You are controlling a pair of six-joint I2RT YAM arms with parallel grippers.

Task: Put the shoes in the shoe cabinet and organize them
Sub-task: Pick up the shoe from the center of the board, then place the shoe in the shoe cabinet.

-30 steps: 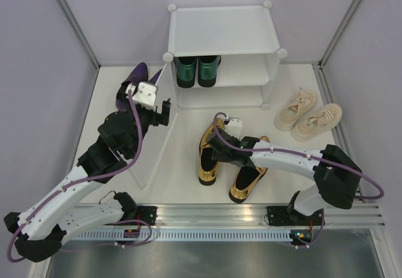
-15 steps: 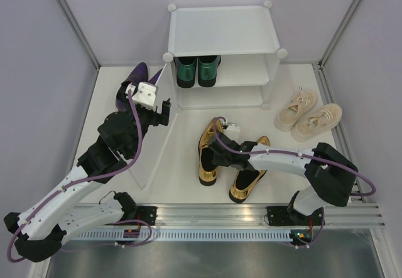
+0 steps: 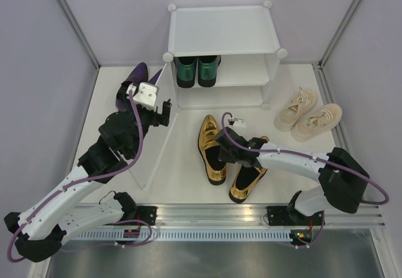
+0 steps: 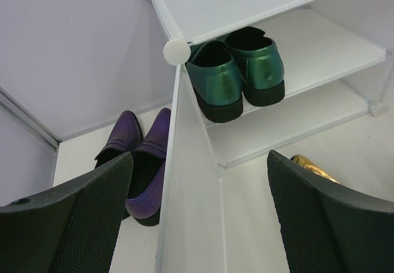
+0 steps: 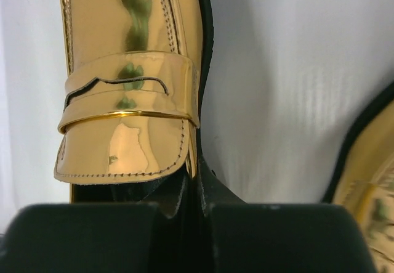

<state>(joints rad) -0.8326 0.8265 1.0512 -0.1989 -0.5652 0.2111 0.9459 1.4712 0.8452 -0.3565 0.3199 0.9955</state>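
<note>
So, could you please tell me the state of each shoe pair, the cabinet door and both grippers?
green loafers, on a cabinet shelf.
purple shoes, on the table, outside.
sneakers, on the table, outside.
gold loafers, outside too, one gripped.
cabinet door, open.
left gripper, open.
right gripper, shut on one gold loafer.

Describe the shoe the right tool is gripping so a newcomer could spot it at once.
Start at the white cabinet at the back of the table and come straight forward to the first gold loafer. Unlike its mate, lying right of it and nearer the arm bases, it has the right tool pinched on its collar edge.
</note>
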